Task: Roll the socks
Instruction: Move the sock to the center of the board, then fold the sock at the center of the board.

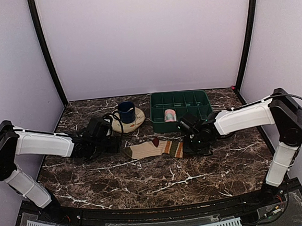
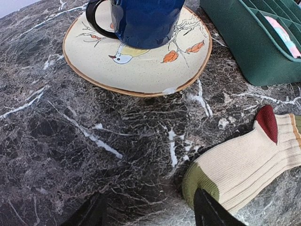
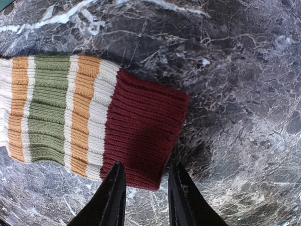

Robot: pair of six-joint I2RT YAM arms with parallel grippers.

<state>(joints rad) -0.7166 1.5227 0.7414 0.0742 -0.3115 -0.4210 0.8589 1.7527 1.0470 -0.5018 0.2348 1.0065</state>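
A cream sock (image 1: 153,149) with a green toe, maroon heel, and orange, green and maroon cuff lies flat on the marble table. My left gripper (image 1: 113,144) is open at the toe end; in the left wrist view (image 2: 148,209) one finger rests at the green toe (image 2: 200,181). My right gripper (image 1: 191,142) is open at the cuff end; in the right wrist view (image 3: 146,188) its fingers straddle the corner of the maroon cuff (image 3: 143,129). A rolled pink sock (image 1: 169,115) sits in the green tray (image 1: 181,110).
A blue mug (image 1: 126,112) stands on a cream bird-patterned plate (image 1: 137,121) behind the left gripper; both show in the left wrist view, the mug (image 2: 146,21) on the plate (image 2: 141,66). The tray's corner (image 2: 249,42) is near the sock's heel.
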